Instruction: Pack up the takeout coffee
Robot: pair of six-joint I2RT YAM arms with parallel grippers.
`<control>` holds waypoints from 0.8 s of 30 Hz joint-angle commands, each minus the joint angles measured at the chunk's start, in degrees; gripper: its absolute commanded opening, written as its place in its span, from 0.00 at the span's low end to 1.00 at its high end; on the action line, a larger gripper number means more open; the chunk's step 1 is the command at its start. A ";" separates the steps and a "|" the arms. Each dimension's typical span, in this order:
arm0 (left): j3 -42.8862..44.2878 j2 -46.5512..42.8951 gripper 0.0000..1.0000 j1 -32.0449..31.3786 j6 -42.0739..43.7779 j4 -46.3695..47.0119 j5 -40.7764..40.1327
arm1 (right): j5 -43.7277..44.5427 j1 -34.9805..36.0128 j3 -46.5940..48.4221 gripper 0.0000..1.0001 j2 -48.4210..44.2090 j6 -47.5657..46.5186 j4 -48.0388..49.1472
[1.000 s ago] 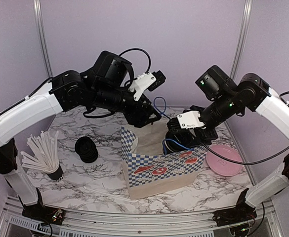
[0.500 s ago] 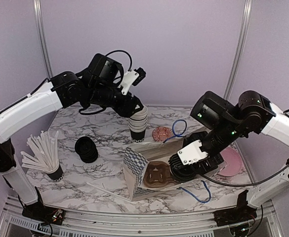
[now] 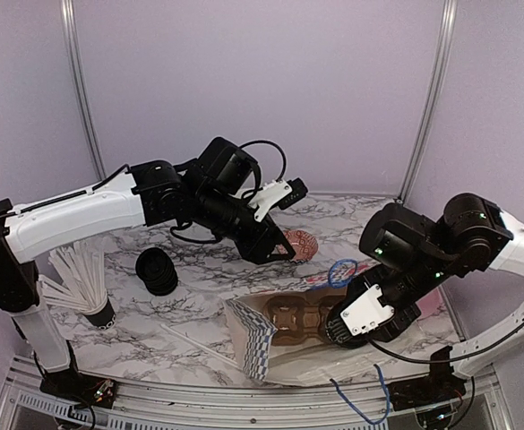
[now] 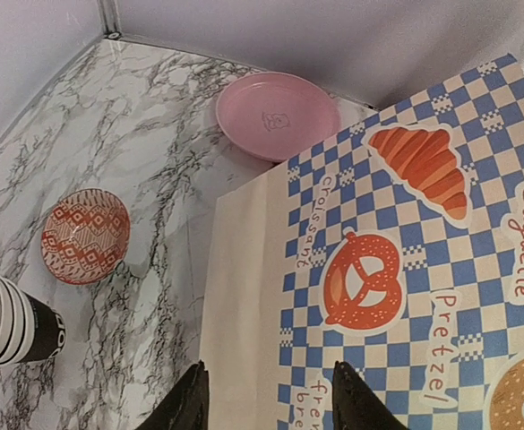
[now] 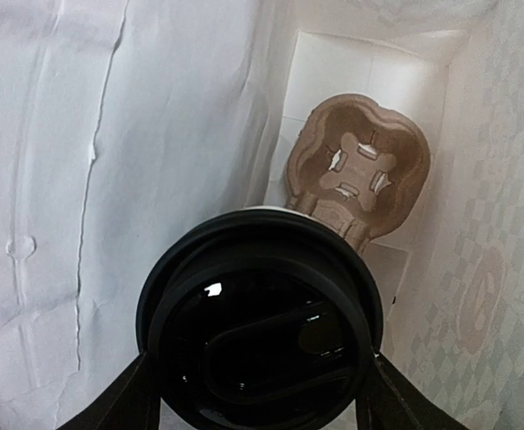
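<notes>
now, coffee: your small black takeout coffee cup with a glossy black plastic lid (image 5: 260, 327) is at the opening of the bag, lid toward the right wrist camera, and not yet in the carrier.
right end effector (image 5: 254, 399): you have it clamped on the cup, one finger on each side of the lid.
left end effector (image 4: 270, 408): its fingers stand partly apart with nothing between them. it hovers above the bag's printed side.
bag: the white paper bag with blue checks and bakery pictures (image 3: 253, 340) is tipped over on the marbled desk (image 3: 190, 313), its opening at your right end effector.
carrier: the brown moulded cardboard cup carrier (image 5: 358, 175) lies deep inside the bag, beyond the cup.
near the bag: a round pink plate (image 4: 278, 115), a small red patterned dish (image 4: 85, 235) and a stack of white-rimmed cups (image 4: 2, 318).
left side of desk: a stack of black lids (image 3: 157, 271), and white straws in a black cup (image 3: 78, 273).
</notes>
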 commanded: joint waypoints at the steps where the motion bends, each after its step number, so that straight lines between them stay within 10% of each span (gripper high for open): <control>1: -2.57 1.45 0.48 -0.30 -0.56 3.20 4.16 | 2.10 1.34 -0.54 0.39 -1.18 0.55 0.87; 24: -4.06 4.91 0.47 -0.39 -3.63 9.34 15.46 | 19.33 3.97 -14.42 0.36 -12.67 -0.71 15.98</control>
